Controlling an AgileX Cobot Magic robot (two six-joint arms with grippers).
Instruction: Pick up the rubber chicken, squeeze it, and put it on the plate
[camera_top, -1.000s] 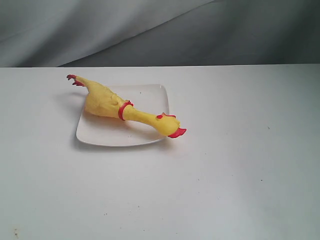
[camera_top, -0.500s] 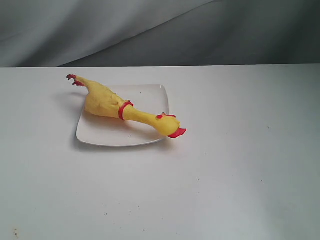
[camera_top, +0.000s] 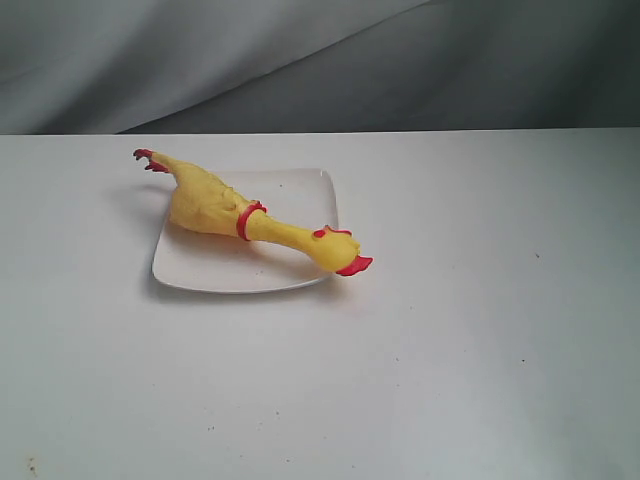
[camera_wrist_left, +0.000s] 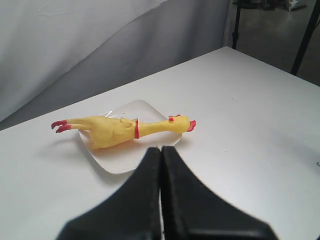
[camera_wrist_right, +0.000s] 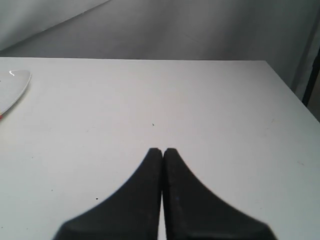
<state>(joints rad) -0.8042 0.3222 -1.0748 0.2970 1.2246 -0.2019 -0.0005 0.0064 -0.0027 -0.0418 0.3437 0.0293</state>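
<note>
White table (camera_top: 450, 350), grey drape (camera_top: 300, 60) behind. Exterior view: the rubber chicken (camera_top: 215, 205) lies diagonally across the plate (camera_top: 200, 272), red feet past the far-left corner, head overhanging the near-right corner. Left wrist view: left tool (camera_wrist_left: 160, 150) fully closed, holding nothing, apart from the plate. Right wrist view: right tool (camera_wrist_right: 162, 151) likewise closed and empty above the table; a plate corner shows at the frame edge.

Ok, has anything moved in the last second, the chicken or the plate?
Nothing visibly changed. The rubber chicken lies across the plate exactly as before, its feet and head overhanging the plate's edges.
</note>
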